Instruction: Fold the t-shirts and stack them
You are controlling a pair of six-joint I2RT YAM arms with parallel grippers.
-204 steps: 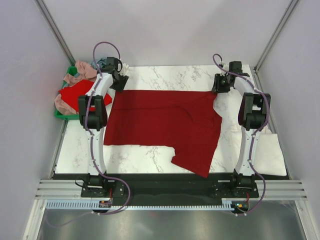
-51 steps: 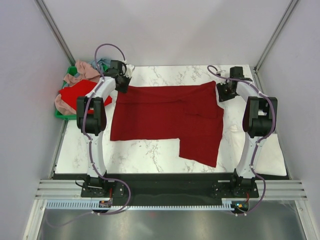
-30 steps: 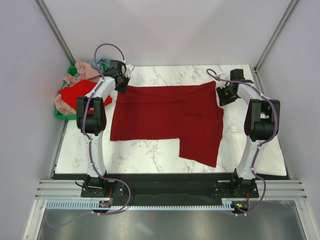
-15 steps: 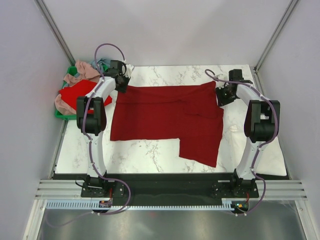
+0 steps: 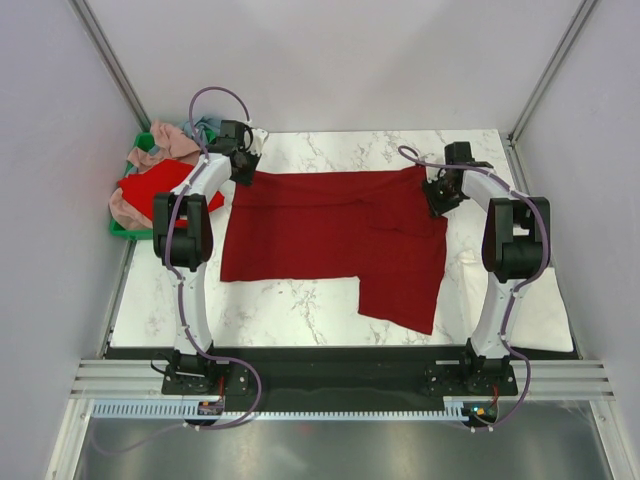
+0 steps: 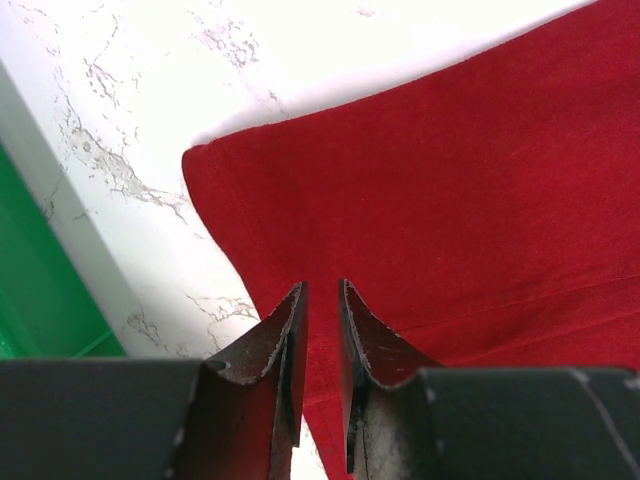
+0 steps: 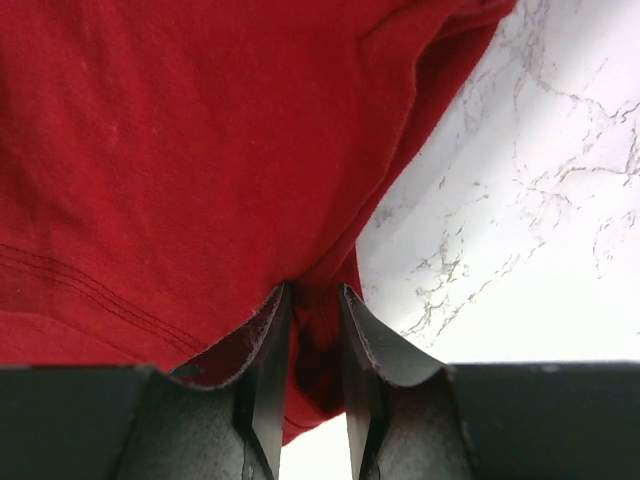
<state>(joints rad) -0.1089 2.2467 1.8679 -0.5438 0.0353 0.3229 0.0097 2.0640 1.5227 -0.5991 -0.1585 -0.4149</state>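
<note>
L gripper [image 6: 320, 292] sits over the far-left corner of the crimson t-shirt [image 5: 330, 225]. Its jaws are nearly together w/ only a slit between. Cloth shows through the slit, but can't tell if it's pinched or just lying under the tips. R gripper [image 7: 315, 295] is at the far-right corner, jaws still closing on a bunched bit of hem.

Shirt spans btwn the two grippers & runs back from them toward the arm bases, flat on the table [image 5: 330, 150]. Its R side reaches further back than the L, so the outline is stepped.

Other shirts [image 5: 150, 185] (bright red, pink, a bit of blue) are heaped in the green crate [image 5: 120, 232], just outboard of L gripper. Pale cloth [image 5: 545, 305] lies well behind R gripper; can't tell if it's a folded shirt.

Progress est.: early. First shirt is mid-fold at best, the crate pile isn't started & there's no clear stack.
</note>
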